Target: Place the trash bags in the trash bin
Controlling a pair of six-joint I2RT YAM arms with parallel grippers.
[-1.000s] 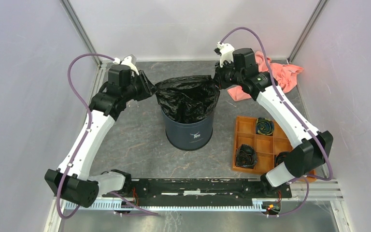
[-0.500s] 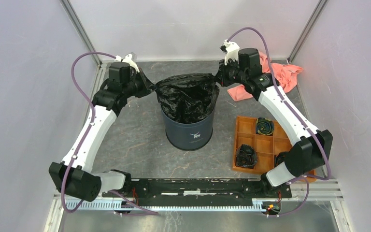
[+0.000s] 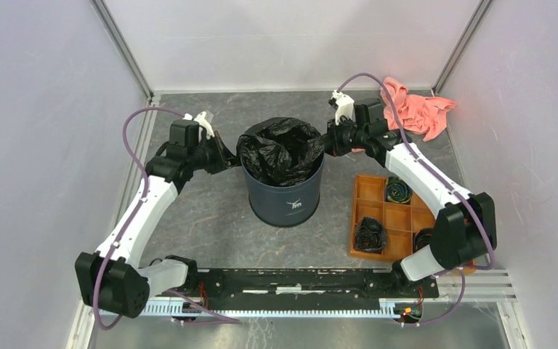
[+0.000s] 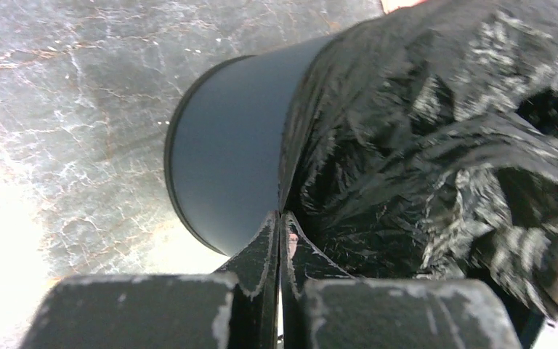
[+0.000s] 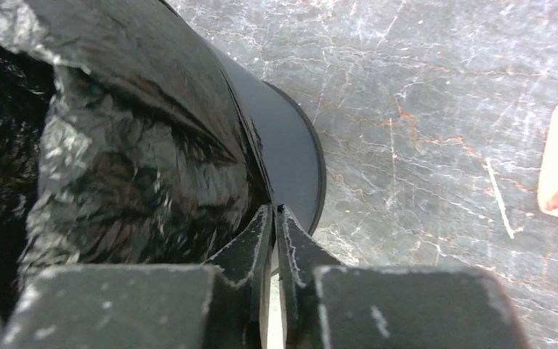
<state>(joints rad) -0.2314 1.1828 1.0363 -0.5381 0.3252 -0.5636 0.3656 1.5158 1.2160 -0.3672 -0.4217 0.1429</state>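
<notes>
Lowered now, left tool and right tool pinch trash bag, hiding trash bin rim.

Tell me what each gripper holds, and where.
Both pinch the trash bag by its top edge: left gripper at the left of the trash bin, right gripper at the right.

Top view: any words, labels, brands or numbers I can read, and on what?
On the bin: a small white logo, too small to read.
On the bag, tray and cloth: no text visible.
In both wrist views: none.
</notes>
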